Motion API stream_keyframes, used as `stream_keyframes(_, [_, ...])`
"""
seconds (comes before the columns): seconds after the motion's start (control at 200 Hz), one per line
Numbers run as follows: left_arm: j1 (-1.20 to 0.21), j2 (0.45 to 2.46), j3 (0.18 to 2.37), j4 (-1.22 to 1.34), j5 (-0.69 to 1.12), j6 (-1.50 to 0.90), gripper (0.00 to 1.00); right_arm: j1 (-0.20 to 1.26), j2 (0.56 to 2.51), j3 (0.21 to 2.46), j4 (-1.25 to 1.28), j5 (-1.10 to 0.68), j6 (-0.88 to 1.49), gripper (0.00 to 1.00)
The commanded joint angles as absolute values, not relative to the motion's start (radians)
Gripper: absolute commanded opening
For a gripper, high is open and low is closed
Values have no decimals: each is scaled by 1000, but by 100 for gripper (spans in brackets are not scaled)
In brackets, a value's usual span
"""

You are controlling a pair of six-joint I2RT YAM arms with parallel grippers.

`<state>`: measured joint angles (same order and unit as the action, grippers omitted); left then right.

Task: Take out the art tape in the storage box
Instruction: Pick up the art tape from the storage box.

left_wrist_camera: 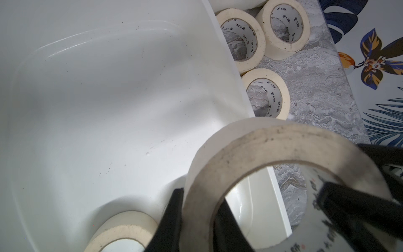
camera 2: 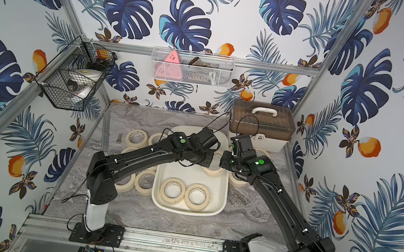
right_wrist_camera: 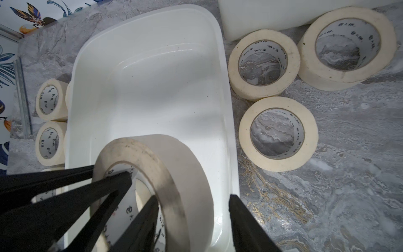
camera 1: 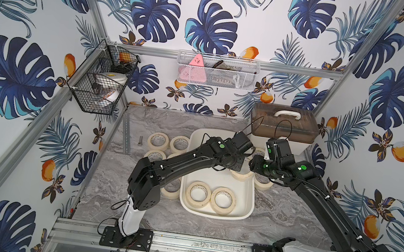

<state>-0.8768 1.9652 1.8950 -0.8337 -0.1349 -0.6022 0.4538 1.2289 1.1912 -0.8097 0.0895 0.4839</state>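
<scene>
**Between Two Grippers, One Roll Above the Box**

Between the fingers of the right gripper (right_wrist_camera: 193, 197) stands the wall of a tape roll (right_wrist_camera: 139, 148), tipped on edge over the box (right_wrist_camera: 225, 113). One finger is inside the core, and the other is outside with a gap showing, so these jaws straddle the wall without pinching it yet. Across the roll, the left gripper (left_wrist_camera: 198, 209) is clamped on the wall. Closing that gap looks like the next move. Nearer the arm bases, two rolls (camera 1: 196, 194) lie flat in the box.

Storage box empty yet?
Not empty. Two art tape rolls lie flat inside the storage box; the left end effector holds a third roll on edge over it.
</scene>
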Motion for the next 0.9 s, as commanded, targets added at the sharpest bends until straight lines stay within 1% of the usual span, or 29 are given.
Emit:
stream_keyframes(0.0, [-880,1950,1909,-838,-121,-594,6,459,1239,1203,-844,129,459,49])
stream_keyframes(0.065, [-882,1950,1911,-840,-122,-592,6,459,1246,1209,-848,133,457,44])
stream_keyframes(0.22, [-882,1953,1914,-844,-103,-585,7,459,1244,1209,-837,118,449,22])
stream_keyframes(0.45, [-882,1900,1864,-794,-78,-589,10,460,1251,1210,-838,122,448,6])
stream_keyframes(0.475, [-882,1896,1861,-793,-75,-590,12,460,1253,1210,-836,122,447,4])
stream_keyframes(0.495, [-883,1893,1861,-793,-73,-591,13,460,1253,1209,-836,121,448,3])
stream_keyframes(0.545, [-883,1889,1858,-789,-69,-590,24,459,1252,1208,-832,120,449,0])
stream_keyframes(0.645, [-883,1870,1840,-769,-53,-597,42,460,1249,1206,-825,119,451,0])
stream_keyframes(0.681, [-881,1862,1833,-764,-48,-601,47,459,1248,1206,-824,120,451,0])
stream_keyframes(0.771, [-877,1827,1810,-735,-21,-617,57,459,1246,1203,-827,130,449,0])
stream_keyframes(0.896, [-867,1765,1766,-684,-12,-624,67,459,1237,1198,-830,153,442,0])
